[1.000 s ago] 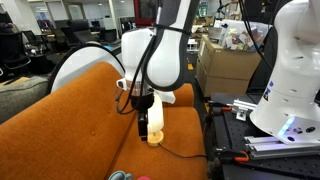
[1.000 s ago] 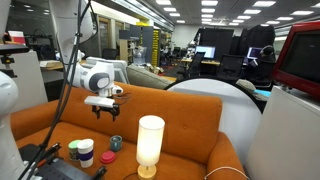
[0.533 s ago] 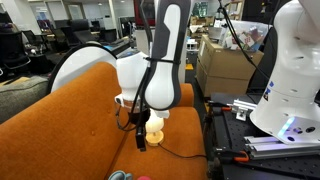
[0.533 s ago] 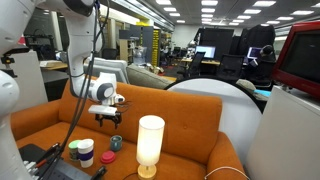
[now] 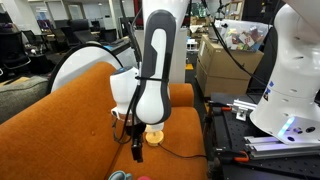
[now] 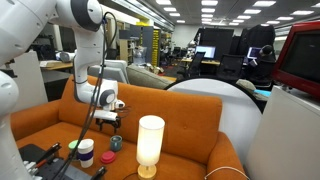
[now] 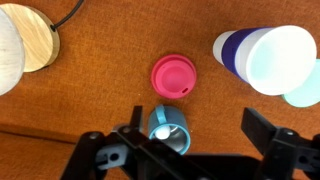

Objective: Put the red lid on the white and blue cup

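The red lid [image 7: 172, 76] lies flat on the orange sofa seat, in the middle of the wrist view. It also shows in an exterior view [image 6: 108, 157]. The white and blue cup [image 7: 265, 57] stands upright to its right, open end up, and shows in an exterior view [image 6: 87, 152]. My gripper [image 7: 197, 135] is open and empty. It hangs above the seat just below the lid in the wrist view, and it shows in both exterior views [image 6: 108, 120] [image 5: 137, 150]. A small teal cup [image 7: 168, 125] lies beside my left finger [image 7: 130, 125].
A white lamp [image 6: 150, 145] on a round wooden base [image 7: 38, 35] stands on the seat left of the lid, its cable trailing away. A pale teal object [image 7: 308, 85] sits next to the cup. The orange sofa back [image 6: 170, 105] rises behind.
My arm has come down and moved toward the lid and cups. The gripper is now lower over the seat. The lid, cups and lamp have not moved.
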Controlling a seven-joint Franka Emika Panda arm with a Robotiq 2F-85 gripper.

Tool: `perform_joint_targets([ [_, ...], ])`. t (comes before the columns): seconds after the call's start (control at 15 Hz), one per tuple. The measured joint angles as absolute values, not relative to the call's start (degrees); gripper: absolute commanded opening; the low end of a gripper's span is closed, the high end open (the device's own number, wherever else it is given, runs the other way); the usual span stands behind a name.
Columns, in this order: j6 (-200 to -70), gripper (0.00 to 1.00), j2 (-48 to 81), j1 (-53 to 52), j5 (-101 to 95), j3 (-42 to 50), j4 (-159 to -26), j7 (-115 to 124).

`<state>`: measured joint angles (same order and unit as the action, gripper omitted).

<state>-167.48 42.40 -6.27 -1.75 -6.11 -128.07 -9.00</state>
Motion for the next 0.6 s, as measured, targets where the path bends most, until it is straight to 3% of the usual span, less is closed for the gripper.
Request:
perform_joint_targets([
  [0.6,-167.4,1.00,44.4,-6.5,-1.8,-7.2,-127.4,-8.4],
])
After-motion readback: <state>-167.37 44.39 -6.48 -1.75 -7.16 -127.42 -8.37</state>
